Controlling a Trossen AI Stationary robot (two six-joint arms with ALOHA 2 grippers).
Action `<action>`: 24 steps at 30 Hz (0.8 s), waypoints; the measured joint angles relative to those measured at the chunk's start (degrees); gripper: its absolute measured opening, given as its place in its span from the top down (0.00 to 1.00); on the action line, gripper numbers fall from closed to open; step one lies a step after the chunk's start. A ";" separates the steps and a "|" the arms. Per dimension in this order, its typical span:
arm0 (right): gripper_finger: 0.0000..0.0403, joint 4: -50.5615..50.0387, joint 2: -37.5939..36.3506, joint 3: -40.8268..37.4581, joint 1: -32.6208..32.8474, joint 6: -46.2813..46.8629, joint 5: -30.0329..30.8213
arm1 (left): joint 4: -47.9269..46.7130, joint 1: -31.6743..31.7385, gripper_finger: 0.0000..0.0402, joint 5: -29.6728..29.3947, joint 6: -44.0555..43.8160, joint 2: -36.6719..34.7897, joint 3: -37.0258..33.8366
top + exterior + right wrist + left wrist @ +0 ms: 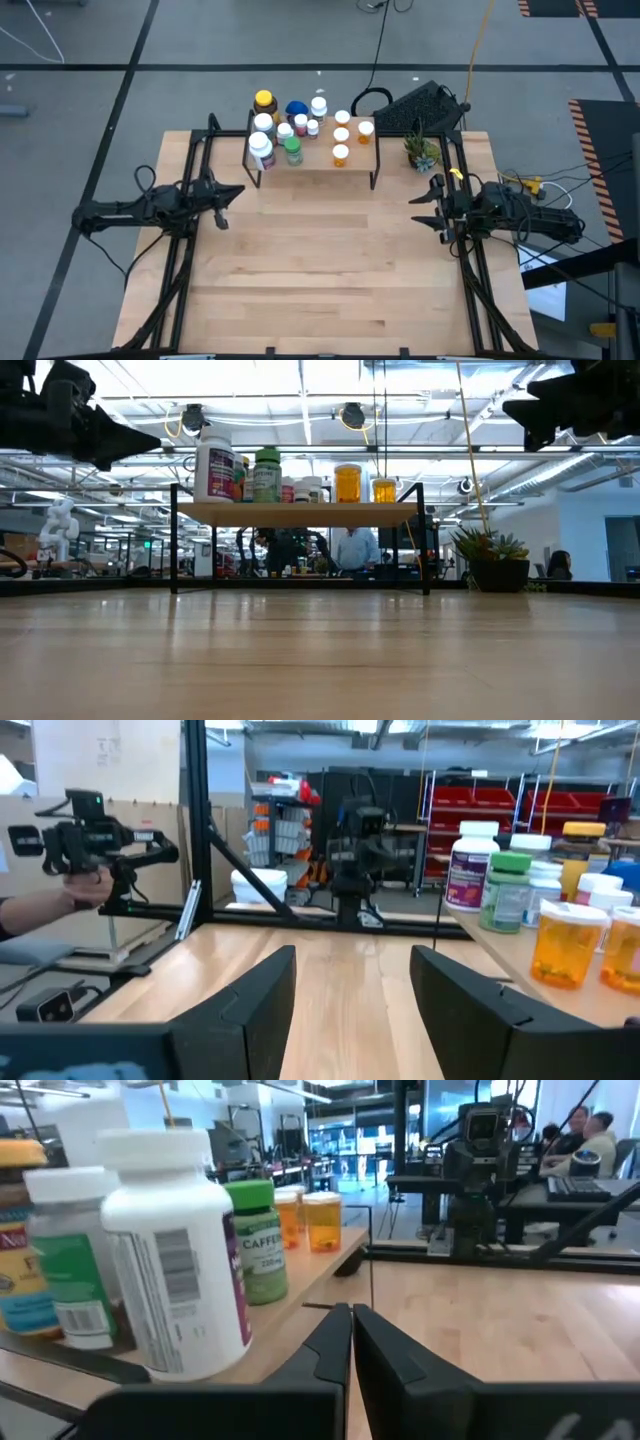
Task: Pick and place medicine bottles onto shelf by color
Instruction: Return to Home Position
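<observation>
The medicine bottles stand upright on the shelf (315, 165) at the table's far side: white, green and blue ones (262, 148) on its left part, orange ones (341, 153) on its right. In the left wrist view a large white bottle (175, 1250) and a green one (258, 1240) stand close ahead. My left gripper (228, 196) hovers shut near the shelf's left front corner, holding nothing. My right gripper (420, 200) hovers open to the right of the shelf, with nothing between its fingers (350, 990).
A small potted plant (421, 152) stands on the table right of the shelf. A dark keyboard-like object (420, 105) lies beyond the table's far edge. Bare wood tabletop (330, 270) spreads between the arms and toward the near edge. People sit in the room behind.
</observation>
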 joint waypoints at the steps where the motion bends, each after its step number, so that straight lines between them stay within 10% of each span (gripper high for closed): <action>1: 0.52 0.67 -0.08 -0.40 0.00 0.00 0.00 | 1.61 0.31 0.95 0.46 0.03 0.02 -1.08; 24: 0.52 10.68 -0.16 -10.05 -0.03 1.45 0.20 | 4.83 3.90 0.95 8.17 -2.94 0.17 -4.67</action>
